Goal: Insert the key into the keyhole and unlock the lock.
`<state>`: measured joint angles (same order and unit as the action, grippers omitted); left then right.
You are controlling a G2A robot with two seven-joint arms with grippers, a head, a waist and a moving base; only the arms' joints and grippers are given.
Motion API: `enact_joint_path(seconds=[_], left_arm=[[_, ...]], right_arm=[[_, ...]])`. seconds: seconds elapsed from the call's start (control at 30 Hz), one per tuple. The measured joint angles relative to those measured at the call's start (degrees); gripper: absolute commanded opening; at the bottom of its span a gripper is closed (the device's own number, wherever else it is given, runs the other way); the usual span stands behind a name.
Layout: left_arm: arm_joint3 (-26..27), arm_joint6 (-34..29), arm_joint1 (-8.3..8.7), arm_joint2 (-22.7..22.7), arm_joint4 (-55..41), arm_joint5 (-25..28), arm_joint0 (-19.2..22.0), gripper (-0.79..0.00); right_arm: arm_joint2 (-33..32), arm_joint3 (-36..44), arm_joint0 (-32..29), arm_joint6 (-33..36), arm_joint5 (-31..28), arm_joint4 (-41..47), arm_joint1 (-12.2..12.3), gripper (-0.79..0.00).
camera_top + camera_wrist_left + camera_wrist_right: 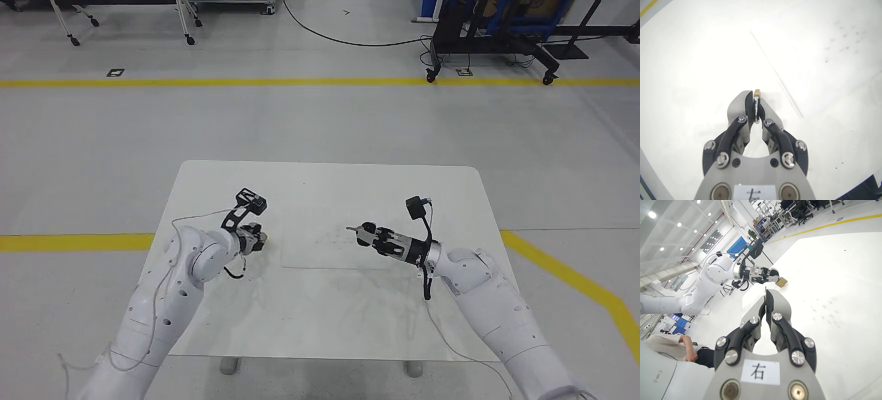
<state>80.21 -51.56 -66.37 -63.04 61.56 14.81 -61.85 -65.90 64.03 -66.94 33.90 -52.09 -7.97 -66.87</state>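
My left gripper (pixel 755 100) is shut on the silver shackle (pixel 755 112) of a small brass padlock (pixel 757 92), whose body sticks out past the fingertips. In the right wrist view the padlock (pixel 781 281) hangs from the left gripper (pixel 774 275) just at the table surface. My right gripper (pixel 766 297) is shut on a thin metal key (pixel 765 291), its blade pointing toward the padlock with a gap between them. From the top view, the left gripper (pixel 256 238) and right gripper (pixel 364 233) face each other across the table's middle.
The white table (pixel 330 190) carries a thin clear sheet (pixel 320 262) between the two arms; its edge (pixel 776 75) runs beside the left gripper. Grey floor with yellow lines surrounds the table.
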Motion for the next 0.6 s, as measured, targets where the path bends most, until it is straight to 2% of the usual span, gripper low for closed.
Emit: enact_joint_path(seconds=[0.17, 0.3, 0.6], left_arm=[[1.05, -0.7, 0.28, -0.71, -0.25, 0.82, -0.79, -0.61], [1.47, -1.14, 0.45, -1.12, -0.32, 1.19, -1.16, -0.76], [2.05, -2.69, 0.78, -1.4, 0.32, 2.32, -1.4, -0.785]], right_arm=[[0.0, 0.0, 0.0, 0.0, 0.0, 0.0, 0.0, -0.785], [0.0, 0.0, 0.0, 0.0, 0.0, 0.0, 0.0, -0.785], [0.0, 0.0, 0.0, 0.0, 0.0, 0.0, 0.0, -0.785]])
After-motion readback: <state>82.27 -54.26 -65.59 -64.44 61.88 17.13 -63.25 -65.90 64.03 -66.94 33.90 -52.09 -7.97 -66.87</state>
